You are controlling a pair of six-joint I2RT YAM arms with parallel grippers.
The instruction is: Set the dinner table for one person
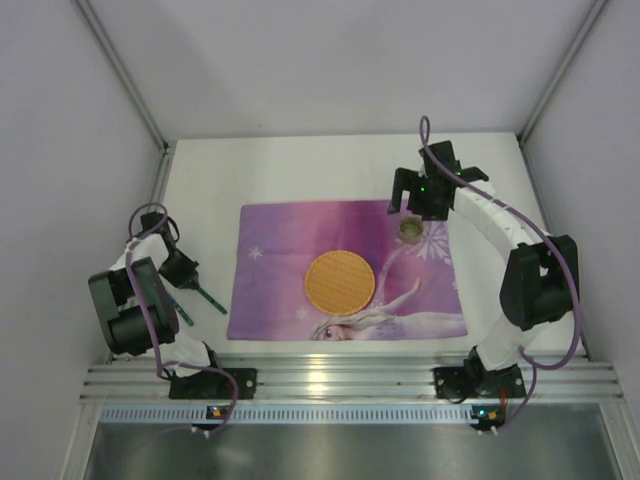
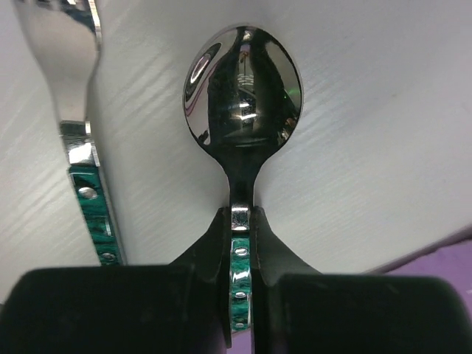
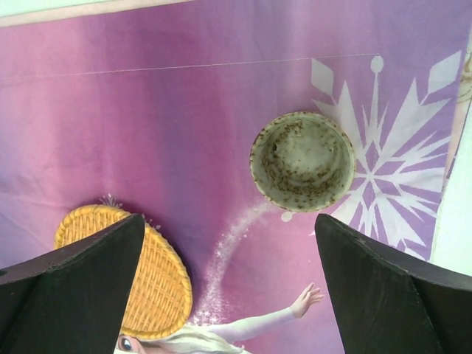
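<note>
The white dinner table (image 1: 300,170) carries a purple placemat (image 1: 290,235) with a round orange woven plate (image 1: 339,281) in its middle. A speckled cup (image 1: 410,230) stands upright on the mat's far right. My left gripper (image 1: 188,273) is left of the mat. In the left wrist view it (image 2: 242,221) is shut on the green-handled spoon (image 2: 243,85), whose bowl hangs over the white top. My right gripper (image 1: 418,203) hovers just behind the cup. In the right wrist view it (image 3: 228,284) is open and empty, with the cup (image 3: 302,161) ahead of it and the plate (image 3: 140,273) to its left.
A second green-handled utensil (image 2: 88,192) lies on the table left of the spoon. A green handle (image 1: 210,298) shows by the mat's left edge. Grey walls close in on three sides. The aluminium rail (image 1: 340,380) runs along the near edge.
</note>
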